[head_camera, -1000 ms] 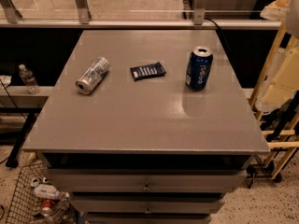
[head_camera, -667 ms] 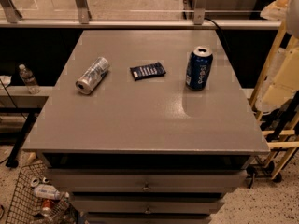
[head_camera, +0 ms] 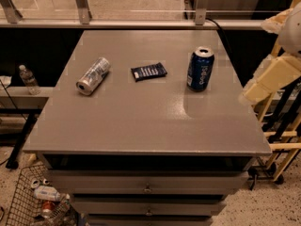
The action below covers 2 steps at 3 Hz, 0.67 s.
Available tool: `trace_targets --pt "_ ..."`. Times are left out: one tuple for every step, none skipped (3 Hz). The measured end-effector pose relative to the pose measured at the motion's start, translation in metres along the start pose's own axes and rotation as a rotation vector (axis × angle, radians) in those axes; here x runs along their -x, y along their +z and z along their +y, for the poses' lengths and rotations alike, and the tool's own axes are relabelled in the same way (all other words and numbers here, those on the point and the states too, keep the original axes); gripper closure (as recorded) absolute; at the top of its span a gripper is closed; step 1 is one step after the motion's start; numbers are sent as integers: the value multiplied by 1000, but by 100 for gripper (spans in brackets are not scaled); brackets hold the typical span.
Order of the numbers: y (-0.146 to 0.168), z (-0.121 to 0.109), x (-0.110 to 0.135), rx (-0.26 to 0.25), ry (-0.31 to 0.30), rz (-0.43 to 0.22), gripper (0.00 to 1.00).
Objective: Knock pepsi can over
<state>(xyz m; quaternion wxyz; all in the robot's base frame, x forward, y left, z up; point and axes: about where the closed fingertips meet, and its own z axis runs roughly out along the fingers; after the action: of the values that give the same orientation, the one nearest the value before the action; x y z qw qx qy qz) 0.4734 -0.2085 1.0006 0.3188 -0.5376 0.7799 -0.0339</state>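
Observation:
The pepsi can (head_camera: 201, 69) is dark blue with white lettering and a silver top. It stands upright on the right part of the grey table (head_camera: 141, 121). Cream-coloured arm segments (head_camera: 272, 76) hang past the table's right edge, to the right of the can and apart from it. My gripper itself is in view at the upper right of the camera view.
A slim silver-white can (head_camera: 93, 75) lies on its side at the table's left. A flat dark snack wrapper (head_camera: 148, 71) lies mid-table. A wire basket (head_camera: 33, 201) with bottles sits on the floor at lower left. A wooden rack (head_camera: 282, 131) stands to the right.

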Motion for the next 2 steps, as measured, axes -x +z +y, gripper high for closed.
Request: trace_targets --pt "38 -23 -7 -32 148 -148 0" --pt "65 -52 -8 -86 249 -264 0"
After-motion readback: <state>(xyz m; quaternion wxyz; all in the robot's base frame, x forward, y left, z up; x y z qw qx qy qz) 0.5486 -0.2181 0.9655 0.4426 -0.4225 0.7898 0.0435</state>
